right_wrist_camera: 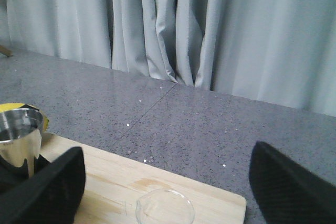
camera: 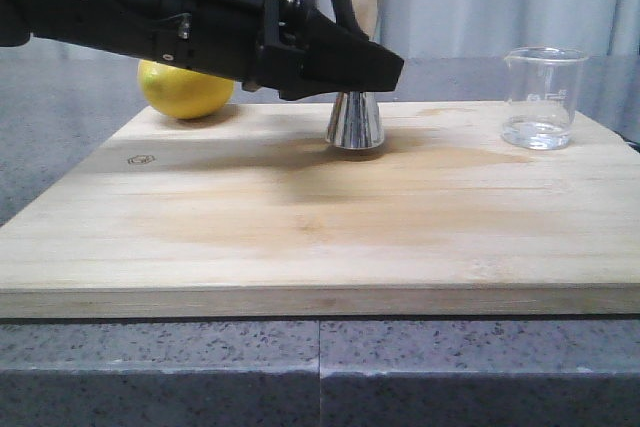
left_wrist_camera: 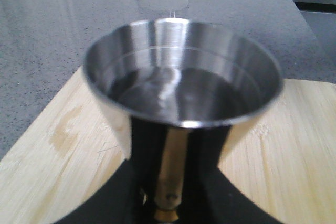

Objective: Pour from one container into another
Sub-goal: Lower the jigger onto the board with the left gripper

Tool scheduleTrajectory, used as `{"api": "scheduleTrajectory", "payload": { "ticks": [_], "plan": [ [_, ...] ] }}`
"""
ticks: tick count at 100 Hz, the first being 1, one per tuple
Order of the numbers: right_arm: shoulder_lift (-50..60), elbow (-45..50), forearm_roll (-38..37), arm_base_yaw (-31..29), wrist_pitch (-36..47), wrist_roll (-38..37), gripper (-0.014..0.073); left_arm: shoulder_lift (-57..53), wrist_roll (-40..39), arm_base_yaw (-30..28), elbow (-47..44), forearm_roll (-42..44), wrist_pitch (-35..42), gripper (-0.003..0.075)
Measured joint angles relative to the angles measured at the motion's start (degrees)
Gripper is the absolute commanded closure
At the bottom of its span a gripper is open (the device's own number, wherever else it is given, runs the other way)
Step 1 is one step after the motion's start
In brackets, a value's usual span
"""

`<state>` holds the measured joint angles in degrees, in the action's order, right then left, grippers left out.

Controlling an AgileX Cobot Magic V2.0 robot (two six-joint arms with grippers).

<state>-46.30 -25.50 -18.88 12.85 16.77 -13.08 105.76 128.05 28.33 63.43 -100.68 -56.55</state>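
The steel jigger (camera: 355, 117) is held upright mid-board, its foot just above the wood. My left gripper (camera: 385, 67) reaches in from the left and is shut on its narrow waist. In the left wrist view the jigger's upper cup (left_wrist_camera: 181, 77) fills the picture, black fingers (left_wrist_camera: 110, 203) pressed to both sides below it; whether the cup holds liquid I cannot tell. The clear glass beaker (camera: 541, 97) stands upright at the board's far right with a thin layer of clear liquid. My right gripper (right_wrist_camera: 167, 150) hangs open off to the side of the beaker, touching nothing.
A yellow lemon (camera: 185, 92) lies at the back left, behind the left arm. The wooden board (camera: 250, 237) rests on a grey stone counter (camera: 320, 367). Grey curtains (right_wrist_camera: 173, 24) hang behind.
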Motion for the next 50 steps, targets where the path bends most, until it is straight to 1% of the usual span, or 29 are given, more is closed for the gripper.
{"api": "scheduleTrajectory", "payload": {
  "ticks": [25,50],
  "plan": [
    [0.0,0.1,-0.5,0.0,-0.7,0.0,0.0019,0.0,1.1,-1.7,0.0,-0.2,0.0,0.0678],
    [0.0,0.1,-1.0,0.0,-0.7,0.0,0.0019,0.1,1.3,-4.8,0.0,-0.4,-2.3,0.0678]
  ]
}}
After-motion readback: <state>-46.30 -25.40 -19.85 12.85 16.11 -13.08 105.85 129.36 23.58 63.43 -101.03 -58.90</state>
